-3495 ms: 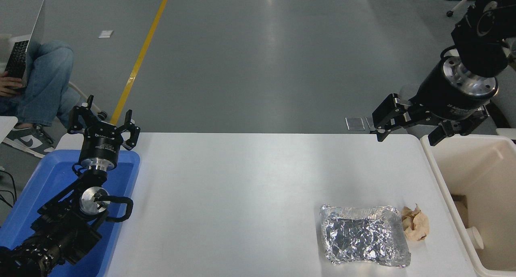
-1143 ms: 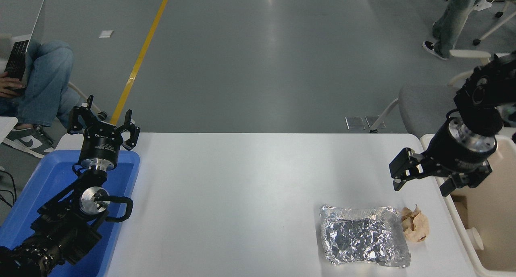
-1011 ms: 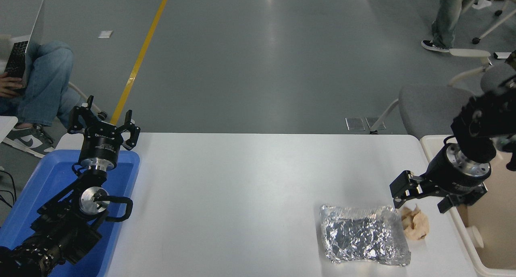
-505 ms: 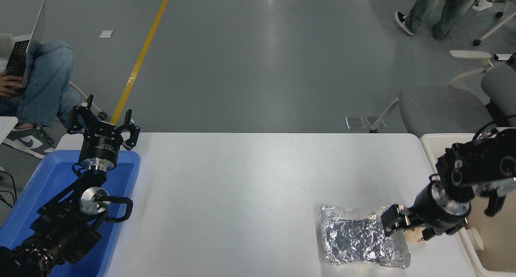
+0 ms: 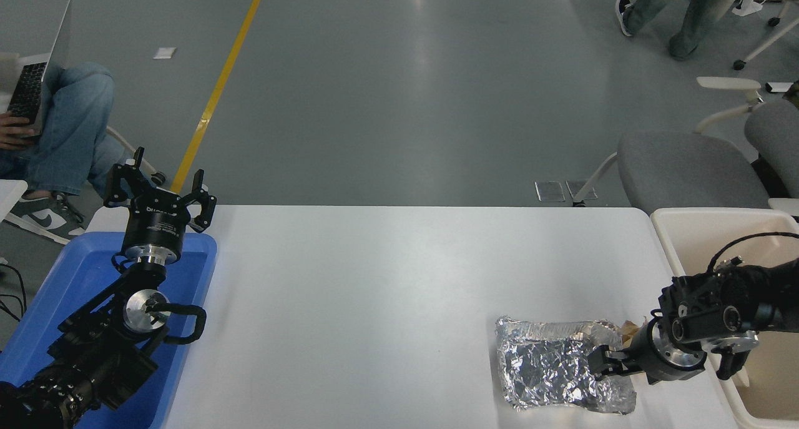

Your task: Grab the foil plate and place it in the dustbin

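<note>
Foil plate (image 5: 552, 369) lies on the white table (image 5: 387, 291) at five o'clock; right gripper (image 5: 604, 369) presses its right edge, finger state unclear. Left gripper (image 5: 160, 192), fingers spread, at nine o'clock.

Bright, even overhead light; sharp, soft floor glare.

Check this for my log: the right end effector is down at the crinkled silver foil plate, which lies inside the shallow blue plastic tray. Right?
Not quite. The head view shows the right end effector at the crinkled silver foil plate, but the plate lies on the white table, not in the shallow blue plastic tray.
</note>
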{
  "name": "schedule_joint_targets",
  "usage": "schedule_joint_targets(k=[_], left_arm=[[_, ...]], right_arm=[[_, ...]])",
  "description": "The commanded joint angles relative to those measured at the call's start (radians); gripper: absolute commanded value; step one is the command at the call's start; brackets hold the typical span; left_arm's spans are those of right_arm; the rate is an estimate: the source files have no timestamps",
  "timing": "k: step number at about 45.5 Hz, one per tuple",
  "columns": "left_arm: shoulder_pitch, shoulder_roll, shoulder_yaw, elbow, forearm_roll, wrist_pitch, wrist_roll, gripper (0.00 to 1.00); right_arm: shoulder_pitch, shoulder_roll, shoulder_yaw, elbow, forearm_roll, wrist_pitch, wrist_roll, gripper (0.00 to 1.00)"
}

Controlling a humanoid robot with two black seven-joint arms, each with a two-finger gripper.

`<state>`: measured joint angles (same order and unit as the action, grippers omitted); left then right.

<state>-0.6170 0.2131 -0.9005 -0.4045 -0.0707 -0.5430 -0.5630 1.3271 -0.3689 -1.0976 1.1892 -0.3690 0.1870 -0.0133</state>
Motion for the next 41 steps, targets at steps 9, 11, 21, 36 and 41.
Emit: schedule_joint_targets(k=[9,11,21,36,41], left_arm=[[0.000,-0.001,0.000,0.000,0.000,0.000,0.000,0.99],[0.000,0.000,0.000,0.000,0.000,0.000,0.000,0.99],[0.000,0.000,-0.002,0.001,0.000,0.000,0.000,0.99],[-0.001,0.000,0.000,0.000,0.000,0.000,0.000,0.99],[0.000,0.000,-0.001,0.000,0.000,0.000,0.000,0.99]], right_arm=[[-0.037,0.013,0.005,-0.026,-0.007,-0.012,0.000,0.13],[-0.037,0.013,0.005,-0.026,-0.005,-0.012,0.000,0.06],[-0.045,0.013,0.012,-0.022,0.007,-0.012,0.000,0.00],[-0.023,-0.002,0.015,-0.008,0.012,-0.011,0.003,0.00],[0.001,-0.027,0.016,0.030,0.027,-0.011,0.006,0.00]])
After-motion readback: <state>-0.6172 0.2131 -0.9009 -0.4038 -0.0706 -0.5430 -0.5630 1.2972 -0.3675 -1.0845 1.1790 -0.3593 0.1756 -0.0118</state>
